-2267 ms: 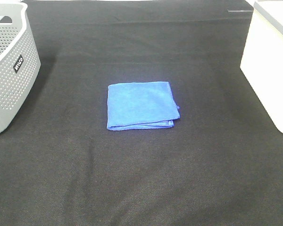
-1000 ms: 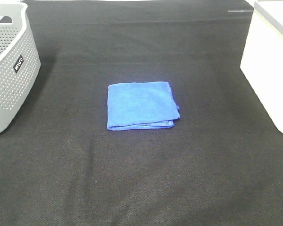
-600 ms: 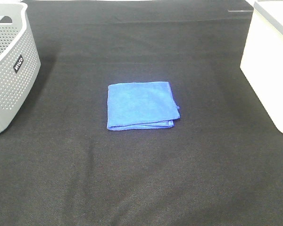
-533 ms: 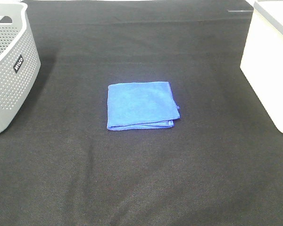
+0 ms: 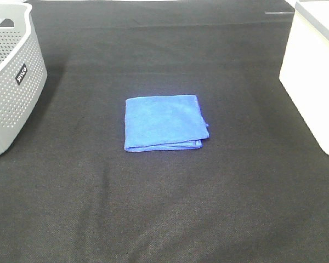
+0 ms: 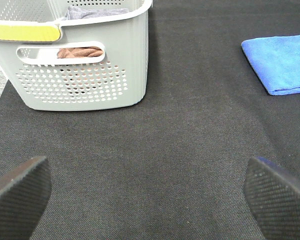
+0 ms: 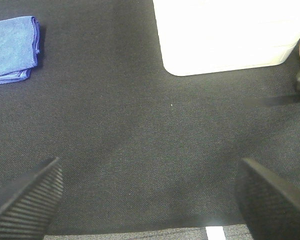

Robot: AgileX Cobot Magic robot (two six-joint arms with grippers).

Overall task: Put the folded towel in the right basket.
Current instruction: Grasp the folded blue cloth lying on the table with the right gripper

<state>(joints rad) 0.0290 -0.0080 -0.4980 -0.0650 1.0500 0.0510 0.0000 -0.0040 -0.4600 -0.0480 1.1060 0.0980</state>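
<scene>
The folded blue towel [image 5: 164, 122] lies flat on the black cloth in the middle of the table. It also shows in the left wrist view [image 6: 282, 62] and in the right wrist view [image 7: 12, 47]. The right basket [image 5: 315, 71] is white and stands at the right edge; the right wrist view shows its wall [image 7: 225, 35]. My left gripper [image 6: 150, 195] is open and empty, near the grey basket and well short of the towel. My right gripper [image 7: 150, 200] is open and empty, near the white basket. Neither gripper shows in the high view.
A grey perforated basket [image 5: 11, 76] stands at the left edge; the left wrist view [image 6: 80, 55] shows brown and grey cloths inside it. The black cloth [image 5: 164, 208] covers the table. Its near edge shows in the right wrist view [image 7: 140, 232].
</scene>
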